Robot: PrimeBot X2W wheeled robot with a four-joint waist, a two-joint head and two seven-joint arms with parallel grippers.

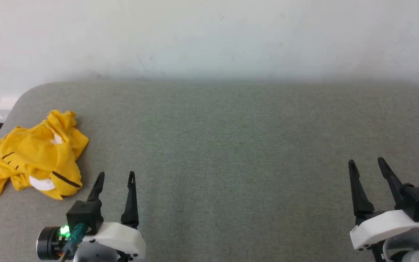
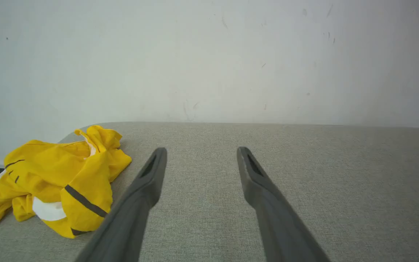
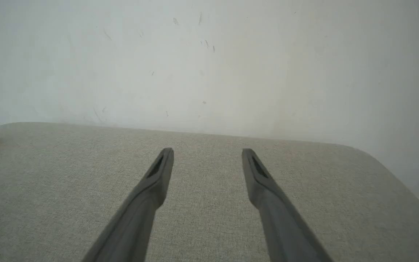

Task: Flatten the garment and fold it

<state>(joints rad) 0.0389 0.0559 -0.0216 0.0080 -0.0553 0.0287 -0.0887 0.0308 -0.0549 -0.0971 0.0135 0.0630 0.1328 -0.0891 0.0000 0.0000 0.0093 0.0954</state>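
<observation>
- The left tool [image 1: 116, 174] and the right tool [image 1: 366, 161] stood wide and empty over the near grey counter [image 1: 213, 145].
- The garment [image 1: 31, 156] lay crumpled at the counter's left edge, near the left tool, apart.
- A white wall [image 1: 209, 36] rose behind.

The garment [image 1: 31, 156] lies bunched on the bench [image 1: 231, 138], at its left edge. The left claw [image 1: 116, 174] sits near it, to its right and closer to the robot, above the bench's front. The right claw [image 1: 366, 161] is well apart, over the front right. A wall [image 1: 209, 36] stands behind the bench.
</observation>
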